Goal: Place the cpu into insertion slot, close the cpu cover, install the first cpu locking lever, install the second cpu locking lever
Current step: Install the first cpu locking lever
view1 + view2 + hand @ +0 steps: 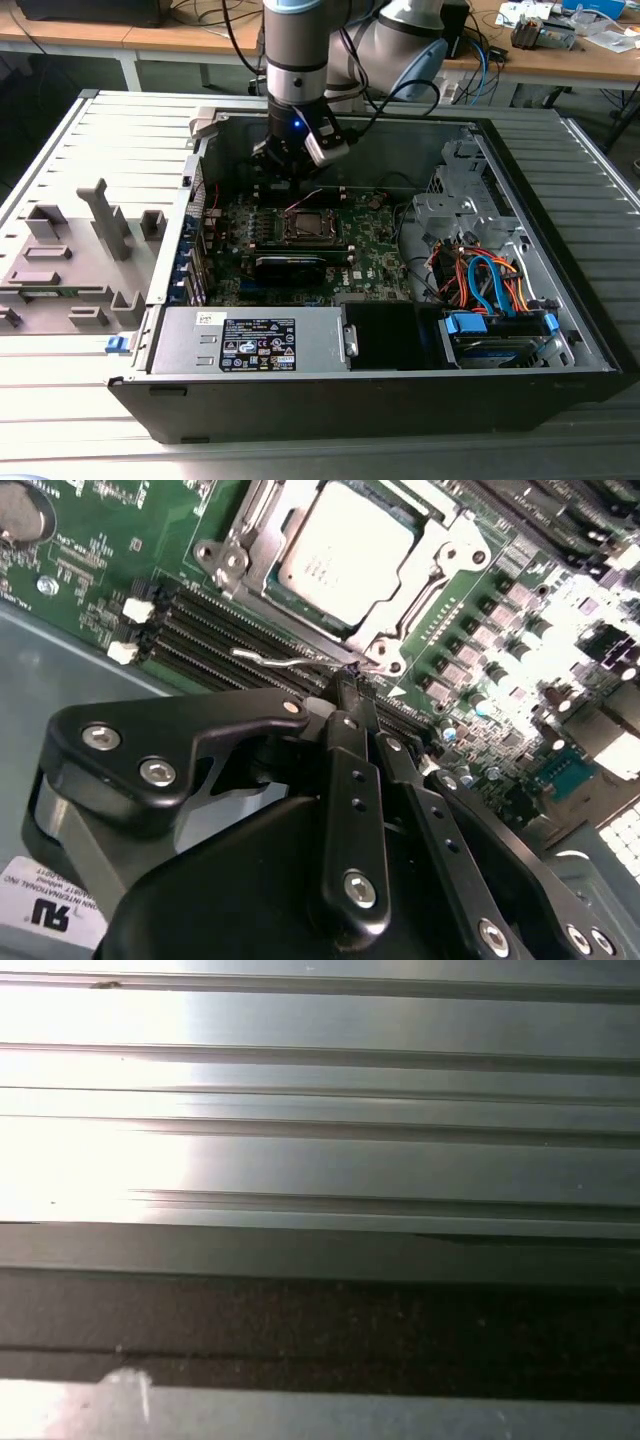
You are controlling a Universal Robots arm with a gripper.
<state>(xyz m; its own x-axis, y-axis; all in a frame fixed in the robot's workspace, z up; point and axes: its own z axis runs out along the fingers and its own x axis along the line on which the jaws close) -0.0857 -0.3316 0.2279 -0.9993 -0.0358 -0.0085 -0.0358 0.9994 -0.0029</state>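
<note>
Pincer: your black metal pincer (345, 695) is hanging low inside the open case, fingers drawn together at a thin bent silver wire lever (275, 662) beside the socket; they are shut on nothing, close beside its tip.
Why there: judging by the task, you are working a locking lever, so the narrow fingertips are sitting at the socket's edge rather than over its middle.
Chip: the small flat square cpu with its matte silver-grey metal top (345, 552) is already lying flat in the insertion slot.
Cover: the thin bright silver frame plate with a cut-out centre (440, 542) is lying down around the chip, its screw-studded corners glinting.
Board: the green circuit board (100, 540) is carrying long black ribbed memory slots (215, 630) just beside the lever.
Case: the dark sheet-metal computer case (380, 400) is lying on its side on the ribbed grey bench (60, 360), giving your arm access from above.
</note>
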